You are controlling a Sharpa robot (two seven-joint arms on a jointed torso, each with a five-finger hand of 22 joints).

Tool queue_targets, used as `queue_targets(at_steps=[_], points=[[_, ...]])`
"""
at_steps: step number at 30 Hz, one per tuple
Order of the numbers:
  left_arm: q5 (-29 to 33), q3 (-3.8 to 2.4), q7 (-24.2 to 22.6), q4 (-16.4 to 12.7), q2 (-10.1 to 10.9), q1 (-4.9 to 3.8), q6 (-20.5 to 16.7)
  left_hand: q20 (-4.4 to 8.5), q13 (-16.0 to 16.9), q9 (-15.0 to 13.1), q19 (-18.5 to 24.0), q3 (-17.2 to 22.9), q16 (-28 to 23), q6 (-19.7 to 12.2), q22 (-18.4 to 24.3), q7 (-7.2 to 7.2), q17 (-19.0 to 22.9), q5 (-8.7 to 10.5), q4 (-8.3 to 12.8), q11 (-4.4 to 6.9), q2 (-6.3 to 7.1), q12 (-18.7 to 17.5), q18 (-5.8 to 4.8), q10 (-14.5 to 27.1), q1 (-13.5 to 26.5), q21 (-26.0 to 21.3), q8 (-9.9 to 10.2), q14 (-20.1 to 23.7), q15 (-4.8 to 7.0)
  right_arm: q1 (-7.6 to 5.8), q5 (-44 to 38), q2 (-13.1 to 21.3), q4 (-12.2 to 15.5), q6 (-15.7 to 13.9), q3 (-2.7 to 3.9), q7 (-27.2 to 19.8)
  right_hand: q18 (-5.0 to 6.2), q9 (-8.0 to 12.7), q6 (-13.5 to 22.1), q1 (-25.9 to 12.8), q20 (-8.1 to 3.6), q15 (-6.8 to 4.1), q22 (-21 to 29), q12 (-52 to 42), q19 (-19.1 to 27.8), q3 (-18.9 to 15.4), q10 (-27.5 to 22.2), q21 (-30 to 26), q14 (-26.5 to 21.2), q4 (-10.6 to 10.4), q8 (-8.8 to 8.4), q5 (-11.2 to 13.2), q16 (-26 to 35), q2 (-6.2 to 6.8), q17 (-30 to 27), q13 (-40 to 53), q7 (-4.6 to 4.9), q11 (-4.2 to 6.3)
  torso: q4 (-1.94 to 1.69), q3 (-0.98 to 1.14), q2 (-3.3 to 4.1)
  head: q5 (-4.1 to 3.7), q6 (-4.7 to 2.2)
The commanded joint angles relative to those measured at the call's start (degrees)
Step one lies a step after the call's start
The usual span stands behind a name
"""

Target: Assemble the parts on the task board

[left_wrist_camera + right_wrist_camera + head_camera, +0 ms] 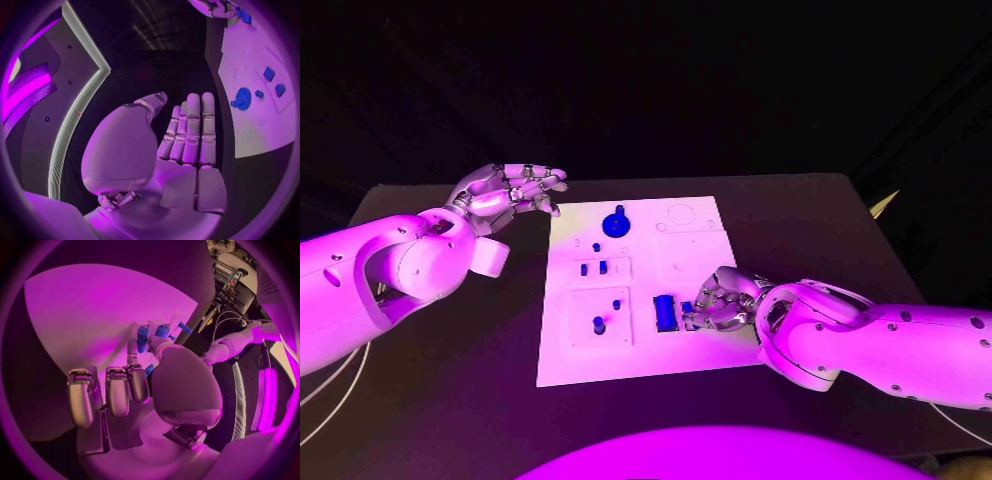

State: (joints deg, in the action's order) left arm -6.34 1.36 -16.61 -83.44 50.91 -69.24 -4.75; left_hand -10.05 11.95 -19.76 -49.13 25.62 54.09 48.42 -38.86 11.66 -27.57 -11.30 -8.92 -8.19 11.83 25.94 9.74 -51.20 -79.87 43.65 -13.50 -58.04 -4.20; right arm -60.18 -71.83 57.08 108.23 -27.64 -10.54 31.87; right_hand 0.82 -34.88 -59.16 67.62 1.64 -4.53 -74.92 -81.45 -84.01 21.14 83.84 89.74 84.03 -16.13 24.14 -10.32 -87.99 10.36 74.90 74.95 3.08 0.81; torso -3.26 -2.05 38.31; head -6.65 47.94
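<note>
Two hands [516,192] [715,300] over board [704,350]

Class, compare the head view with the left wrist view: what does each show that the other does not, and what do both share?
Only the head view shows the whole task board. Only the left wrist view shows the left hand from its palm side, fingers straight and holding nothing. Both show the round blue part on the board.

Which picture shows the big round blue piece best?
The head view: the round blue piece sits in plain sight near the far end of the task board. The left wrist view shows it a little larger, but off to the side. I cannot pick it out in the right wrist view.
</note>
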Motion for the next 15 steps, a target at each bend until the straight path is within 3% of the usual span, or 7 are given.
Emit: queue_targets(at_steps=[1,15], points=[[-0.08,-0.03,-0.05,0.00,-0.07,-0.03,1.06,0.09,-0.15,-0.09,-0.50,-0.43,-0.39,-0.50,0.19,0.08,0.09,-0.15,-0.31,0.01,-0.32,0.36,0.71,0.32,-0.53,-0.31,-0.12,0.30,0.02,0.07,-0.63,-0.13,0.00,0.95,-0.03,-0.34,-0.82,-0.13,-0.38,-0.76,-0.28,-0.27,-15.08,-0.36,-5.99,0.02,2.85,0.26,5.11,-0.26,0.25,0.26,-0.30,0.04,10.79,10.90,-0.13,0.42,0.01,-0.03,0.00,-0.03,0.01],[-0.37,0.07,0.26,0.22,-0.19,-0.02,1.13,0.10,-0.16,-0.09,-0.52,-0.43,-0.40,-0.52,0.20,0.07,0.10,-0.16,-0.27,0.02,-0.32,0.36,0.72,0.34,-0.64,-0.34,-0.11,0.31,0.03,0.07,-0.60,-0.16,-0.42,0.79,-0.03,-0.62,-0.82,-0.65,-0.08,-6.05,-0.26,-0.21,-15.08,-0.15,-5.99,-1.36,2.78,0.26,5.09,-0.48,0.62,0.23,-0.24,0.64,10.69,10.82,-0.03,0.33,-0.01,-0.02,-0.01,-0.12,0.05]])
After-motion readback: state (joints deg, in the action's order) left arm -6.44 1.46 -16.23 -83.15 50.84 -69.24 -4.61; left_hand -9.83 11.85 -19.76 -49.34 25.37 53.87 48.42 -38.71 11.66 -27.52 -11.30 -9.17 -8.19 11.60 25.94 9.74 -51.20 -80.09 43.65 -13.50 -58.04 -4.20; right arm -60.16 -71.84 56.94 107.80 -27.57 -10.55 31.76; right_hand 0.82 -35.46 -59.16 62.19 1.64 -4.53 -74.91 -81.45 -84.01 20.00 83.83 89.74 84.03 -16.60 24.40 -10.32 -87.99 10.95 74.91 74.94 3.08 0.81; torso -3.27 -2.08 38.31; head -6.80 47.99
